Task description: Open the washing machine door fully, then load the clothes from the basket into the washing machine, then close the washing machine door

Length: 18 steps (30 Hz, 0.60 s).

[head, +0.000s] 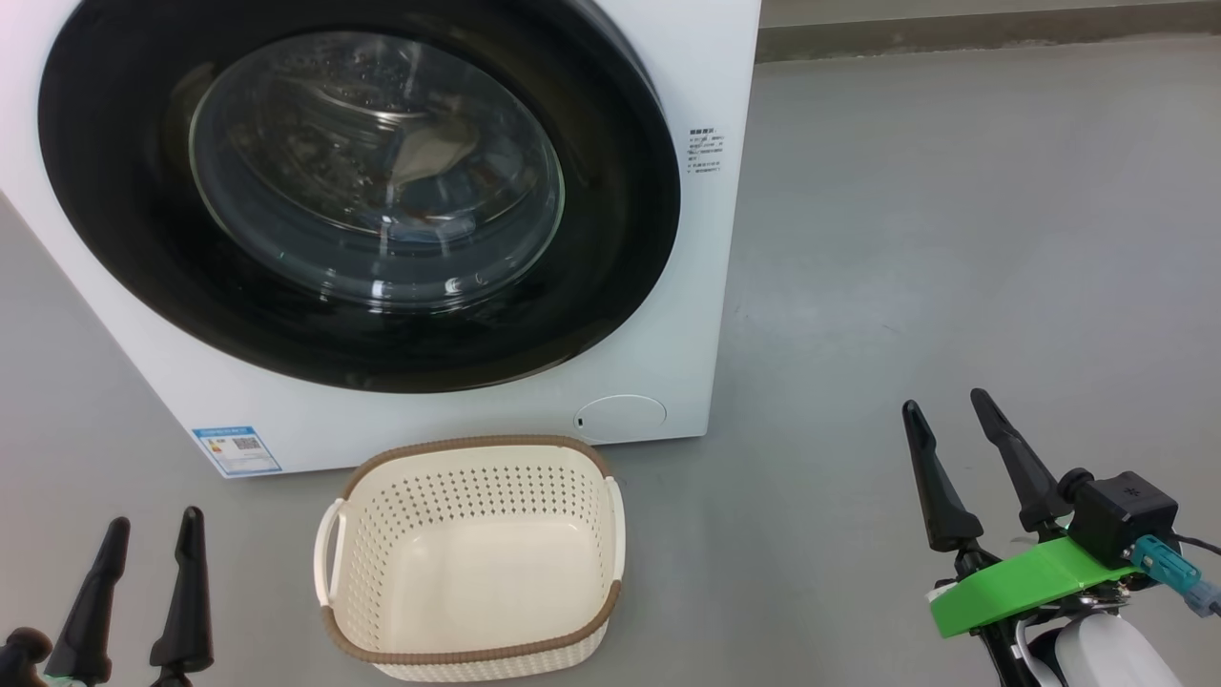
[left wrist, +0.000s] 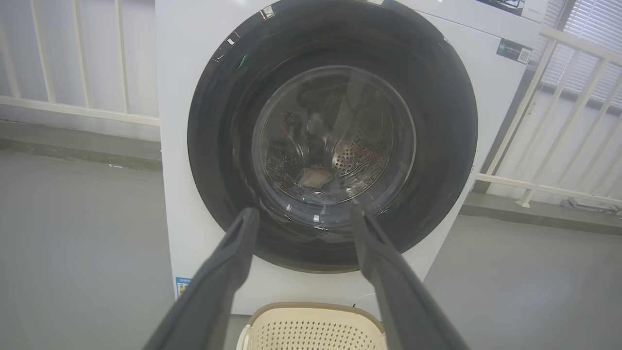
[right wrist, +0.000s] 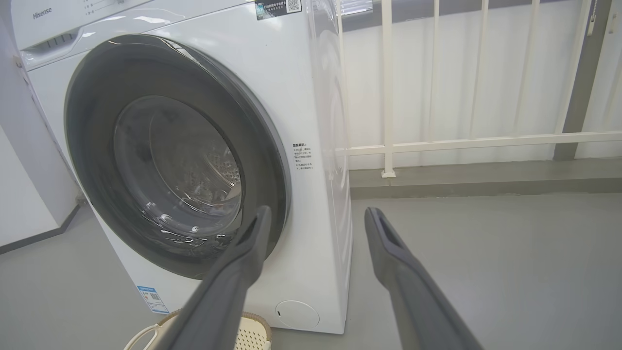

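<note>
Left gripper (head: 155,520) at the lower left, its two dark fingers spread apart and holding nothing; right gripper (head: 946,401) at the lower right, fingers likewise parted and empty, above the grey floor (head: 906,239); farther on, the cream basket (head: 477,444) stands on the floor just before the washing machine (head: 458,420), its smooth bottom bare; the round black washing machine door (head: 610,239) is shut; through its glass the clothes (left wrist: 316,177) lie in the drum; a white railing (right wrist: 386,97) stands beyond.
</note>
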{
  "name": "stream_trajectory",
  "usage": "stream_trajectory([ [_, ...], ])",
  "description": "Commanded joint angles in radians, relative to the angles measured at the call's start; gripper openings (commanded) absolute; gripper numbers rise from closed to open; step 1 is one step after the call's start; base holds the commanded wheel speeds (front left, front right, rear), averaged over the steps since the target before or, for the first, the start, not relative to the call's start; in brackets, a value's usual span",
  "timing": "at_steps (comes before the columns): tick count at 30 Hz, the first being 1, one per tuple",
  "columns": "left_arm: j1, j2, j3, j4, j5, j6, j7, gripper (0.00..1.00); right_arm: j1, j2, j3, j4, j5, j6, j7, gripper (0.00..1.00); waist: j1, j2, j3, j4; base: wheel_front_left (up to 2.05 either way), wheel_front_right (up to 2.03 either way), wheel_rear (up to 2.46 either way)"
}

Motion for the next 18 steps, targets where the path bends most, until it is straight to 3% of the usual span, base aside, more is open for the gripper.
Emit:
stream_trajectory([
  [1,-0.031,0.023,0.041,-0.019,0.012,-0.003,-0.006,1.00,-0.017,-0.006,0.023,-0.021,-0.009,-0.003,-0.008,1.00,0.0000,-0.0001,0.000,0.000,0.00,0.00,0.00],
  [18,-0.031,0.013,0.040,-0.011,0.012,-0.003,-0.006,1.00,-0.021,-0.011,0.034,-0.011,-0.006,-0.003,-0.008,1.00,0.0000,-0.0001,-0.003,-0.003,0.00,0.00,0.00],
])
